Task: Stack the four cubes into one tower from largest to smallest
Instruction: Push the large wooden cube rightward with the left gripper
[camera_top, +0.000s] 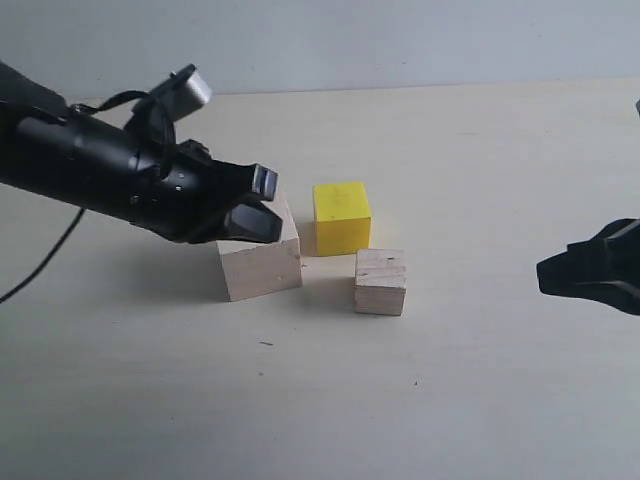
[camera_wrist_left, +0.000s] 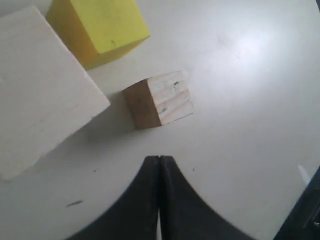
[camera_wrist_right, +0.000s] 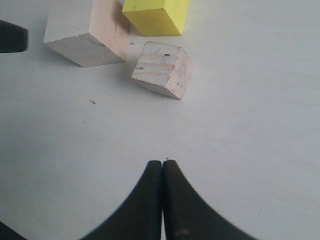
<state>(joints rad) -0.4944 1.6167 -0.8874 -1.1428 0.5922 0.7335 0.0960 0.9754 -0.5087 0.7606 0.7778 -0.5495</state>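
Yellow cube (camera_top: 341, 216) sits beside large wood cube (camera_top: 262, 270), unstacked. I read left gripper (camera_wrist_left: 159, 160), right gripper (camera_wrist_right: 162, 163) both closed, empty.

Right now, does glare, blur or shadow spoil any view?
Exterior view: even light, faint shadow beside the large cube. Left wrist view: glare patch on the table, large cube washed pale. Right wrist view: evenly lit, medium cube grain clear.

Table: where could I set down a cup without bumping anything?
Bare: the strip of table nearest the camera, and the wide stretch between the speckled wooden cube and the right gripper. Crowded: the middle, where the large wooden cube, yellow cube and the speckled one sit close together, the left gripper right by them.
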